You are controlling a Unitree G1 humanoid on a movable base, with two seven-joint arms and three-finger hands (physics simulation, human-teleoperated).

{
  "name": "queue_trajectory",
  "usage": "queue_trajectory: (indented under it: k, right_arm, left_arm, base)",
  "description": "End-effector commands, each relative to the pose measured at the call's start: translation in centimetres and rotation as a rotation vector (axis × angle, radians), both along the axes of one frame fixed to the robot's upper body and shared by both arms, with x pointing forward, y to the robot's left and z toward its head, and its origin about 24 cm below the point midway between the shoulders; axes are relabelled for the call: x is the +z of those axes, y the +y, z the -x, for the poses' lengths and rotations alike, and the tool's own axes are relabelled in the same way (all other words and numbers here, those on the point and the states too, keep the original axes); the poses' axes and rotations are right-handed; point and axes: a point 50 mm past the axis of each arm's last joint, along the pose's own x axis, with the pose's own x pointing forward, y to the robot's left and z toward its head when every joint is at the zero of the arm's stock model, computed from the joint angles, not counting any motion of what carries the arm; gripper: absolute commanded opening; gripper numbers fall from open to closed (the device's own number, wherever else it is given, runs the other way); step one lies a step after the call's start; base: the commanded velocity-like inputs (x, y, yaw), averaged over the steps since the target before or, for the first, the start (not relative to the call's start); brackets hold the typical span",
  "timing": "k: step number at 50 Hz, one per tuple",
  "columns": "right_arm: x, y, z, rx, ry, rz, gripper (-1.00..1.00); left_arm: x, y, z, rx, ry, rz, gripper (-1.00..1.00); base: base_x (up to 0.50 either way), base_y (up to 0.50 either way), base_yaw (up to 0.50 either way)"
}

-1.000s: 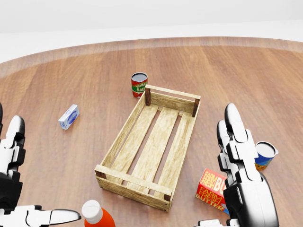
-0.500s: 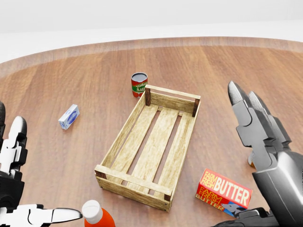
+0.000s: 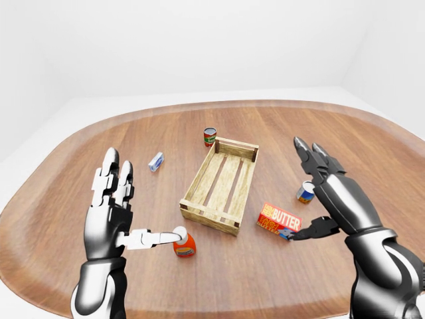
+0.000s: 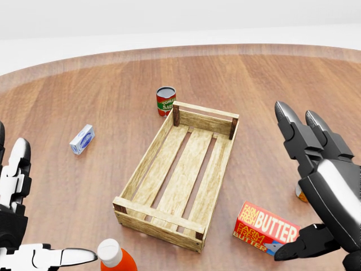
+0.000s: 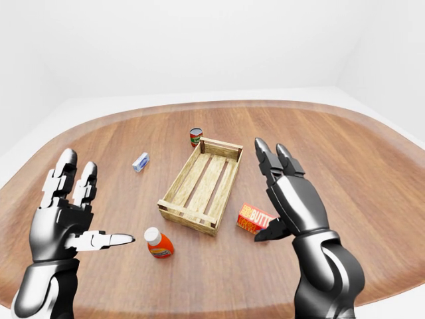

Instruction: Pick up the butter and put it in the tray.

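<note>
Item count on the round wooden table (image 3: 345,126): one butter box (image 4: 266,230), one wooden tray (image 4: 180,172), two cans, one small blue-and-white carton (image 4: 82,139), one orange bottle (image 3: 184,242) with a white cap.

Butter box: lies flat on the table, well in from the table edge closest to the robot. In the head view it sits just right of the tray's lower right corner, apart from it. Red and orange faces, white "BUTTER" lettering facing up.

Tray: slatted crate, nothing inside. It lies at the middle of the table, long axis running from lower left to upper right in the head view.

Cans: a red-labelled can (image 4: 165,101) stands upright just beside the tray's upper left corner. A second can (image 3: 306,192), blue and orange, stands upright to the right of the tray; in the head view the right robot hand covers most of it.

Carton: lies well apart from the tray, to its left.

Bottle: stands below the tray's lower left corner, in from the robot-side table edge.

Right robot hand (image 4: 316,186): fingers spread, released, grasping nothing. Two fingers point up; the thumb tip lies at the butter box's lower right corner. Contact cannot be confirmed.

Left robot hand (image 3: 114,216): released, fingers extended upward. Its thumb points right, with the tip at the bottle cap.

Obstructions: bare table lies between the butter box and the tray.
</note>
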Motion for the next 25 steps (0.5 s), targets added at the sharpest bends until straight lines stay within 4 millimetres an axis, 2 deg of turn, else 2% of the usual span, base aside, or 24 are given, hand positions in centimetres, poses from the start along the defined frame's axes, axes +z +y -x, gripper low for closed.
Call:
queue_trajectory:
  k: [1, 13, 25]
  right_arm:
    - [-2.4, -1.1, -1.5, -0.028, 0.12, -0.005, 1.0]
    - [-5.3, -1.4, -2.6, -0.057, 0.215, -0.033, 1.0]
    - [-6.5, -2.5, -2.6, -0.092, 0.264, -0.056, 1.0]
  left_arm:
    - [0.0, 0.0, 0.0, 0.002, -0.002, -0.001, 1.0]
    - [-0.2, 0.0, -0.2, 0.002, 0.007, 0.0, 1.0]
    - [-0.2, 0.0, -0.2, 0.004, 0.011, -0.002, 1.0]
  base:
    - [0.0, 0.0, 0.0]
    - [0.0, 0.0, 0.0]
    - [0.0, 0.0, 0.0]
